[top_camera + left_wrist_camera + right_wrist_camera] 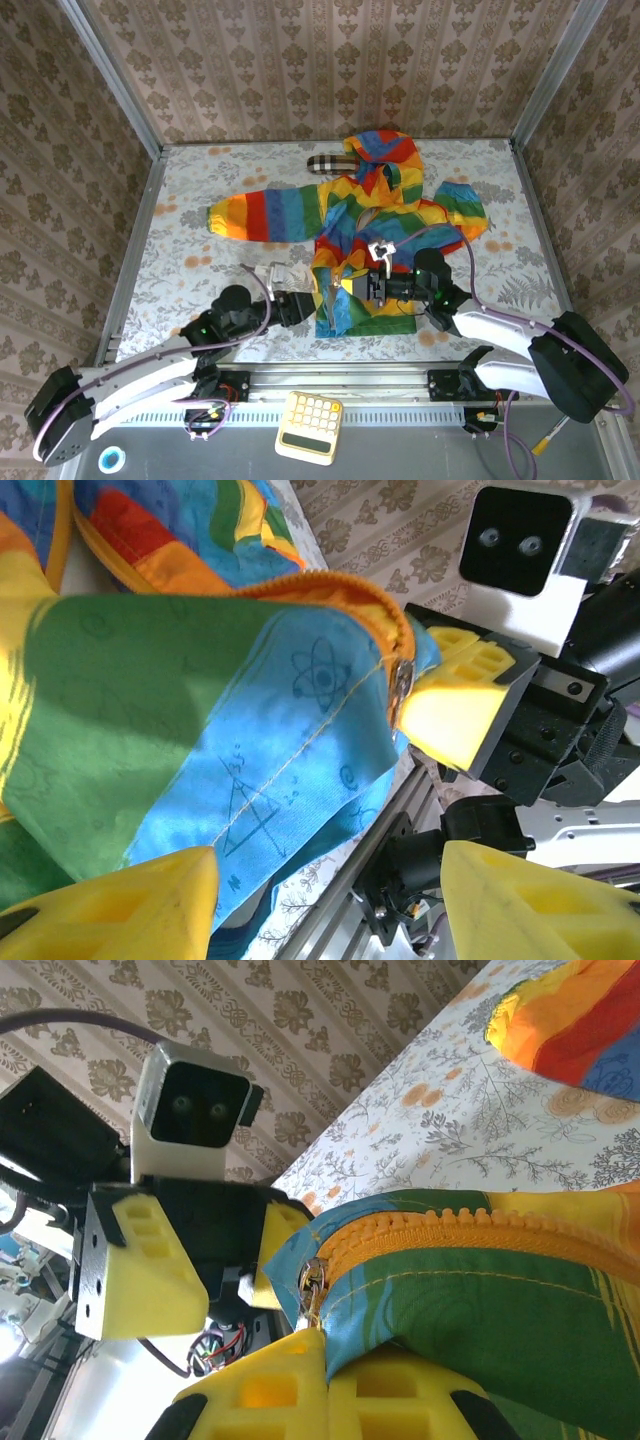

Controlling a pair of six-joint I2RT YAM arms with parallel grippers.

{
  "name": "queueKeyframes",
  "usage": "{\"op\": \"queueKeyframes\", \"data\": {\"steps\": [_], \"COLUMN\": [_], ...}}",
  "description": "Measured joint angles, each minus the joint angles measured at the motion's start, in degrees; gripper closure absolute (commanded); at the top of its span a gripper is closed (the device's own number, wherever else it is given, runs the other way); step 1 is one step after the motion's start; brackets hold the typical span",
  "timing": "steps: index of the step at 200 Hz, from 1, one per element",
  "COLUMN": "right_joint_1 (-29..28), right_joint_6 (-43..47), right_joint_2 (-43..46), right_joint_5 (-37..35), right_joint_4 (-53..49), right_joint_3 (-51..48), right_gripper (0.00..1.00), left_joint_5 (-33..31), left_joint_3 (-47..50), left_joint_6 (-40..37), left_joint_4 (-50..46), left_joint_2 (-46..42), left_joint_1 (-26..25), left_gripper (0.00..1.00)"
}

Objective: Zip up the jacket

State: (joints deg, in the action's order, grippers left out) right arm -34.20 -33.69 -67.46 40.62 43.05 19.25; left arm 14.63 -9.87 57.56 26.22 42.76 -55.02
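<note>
Nearest the left wrist lens, at its lower edge, the left hand (330, 905) gapes empty while the right hand (328, 1385) pinches the jacket (380, 225), centre of the top view, by its zipper's lower end, so alignment seems underway, the puller needing gripping next.

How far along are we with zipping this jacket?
Done: the rainbow jacket lies spread out. In hand: the shut right gripper grips its bottom corner by the metal slider; the left gripper is open nearby. Left: nearly all the closing, since the orange teeth still run apart.
</note>
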Motion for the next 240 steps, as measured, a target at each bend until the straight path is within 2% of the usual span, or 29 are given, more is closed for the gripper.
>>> {"op": "queueKeyframes", "data": {"steps": [35, 69, 98, 146, 180, 194, 213, 240], "right_joint_1": [-0.5, -0.6, -0.6, -1.4, -1.8, -1.9, -2.0, -2.1], "right_joint_6": [-0.3, -0.7, -0.7, -0.8, -0.8, -0.8, -0.8, -0.8], "right_joint_2": [-1.0, -1.0, -1.0, -1.2, -1.5, -1.6, -1.7, -1.7], "right_joint_5": [0.0, 0.0, 0.0, -0.1, -0.2, -0.4, -0.4, -0.9], "right_joint_4": [0.5, 0.5, 0.5, 0.5, 0.5, 0.5, 0.5, 0.4], "right_joint_3": [0.0, 0.0, 0.0, 0.0, 0.2, 0.2, 0.2, 0.3], "right_gripper": [1.0, 1.0, 1.0, 1.0, 1.0, 1.0, 1.0, 1.0], "left_joint_5": [-2.9, -4.3, -4.7, -3.9, -2.8, -2.5, -2.2, -1.6], "left_joint_3": [2.5, 2.6, 2.6, 2.6, 2.5, 2.5, 2.5, 2.5], "left_joint_6": [2.0, 2.3, 2.3, 2.6, 3.4, 4.1, 4.2, 5.1], "left_joint_4": [8.2, 13.6, 16.0, 22.4, 27.6, 28.9, 30.2, 30.0], "left_joint_2": [5.1, 5.8, 6.3, 12.2, 17.1, 17.9, 18.0, 17.5], "left_joint_1": [-1.2, -1.2, -1.2, -0.4, 0.0, 0.4, 0.8, 1.4], "left_gripper": [0.39, 0.42, 0.51, 0.58, 0.69, 0.79, 1.0, 1.0]}}
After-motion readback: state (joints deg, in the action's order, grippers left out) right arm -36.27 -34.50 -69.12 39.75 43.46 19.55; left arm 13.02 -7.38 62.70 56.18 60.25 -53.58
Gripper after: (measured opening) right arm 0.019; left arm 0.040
